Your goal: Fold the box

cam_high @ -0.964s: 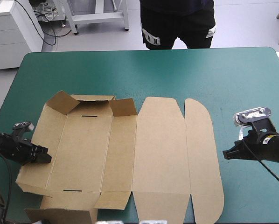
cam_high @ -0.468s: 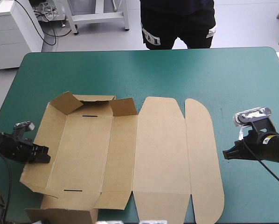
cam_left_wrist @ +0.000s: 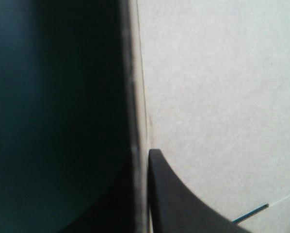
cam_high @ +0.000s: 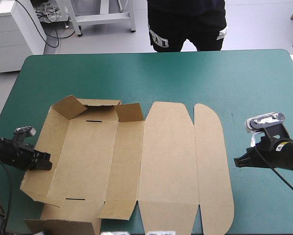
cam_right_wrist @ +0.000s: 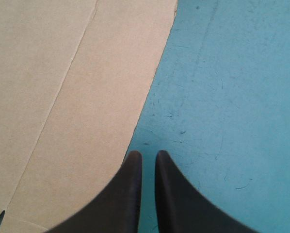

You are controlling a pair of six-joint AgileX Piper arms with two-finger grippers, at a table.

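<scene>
High view: we are pinching one creased, round-flapped brown box (cam_high: 161,156) with our left gripper (cam_high: 48,164), right gripper (cam_high: 236,161) pressed together.

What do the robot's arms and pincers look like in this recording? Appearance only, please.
The left arm and right arm are black and blocky. The left pincer and right pincer each have two broad black fingers, curved like fins, wide at the base and narrowing to a tip. Their surfaces look smooth and matte, with a yellow and white label visible on the right arm.
</scene>
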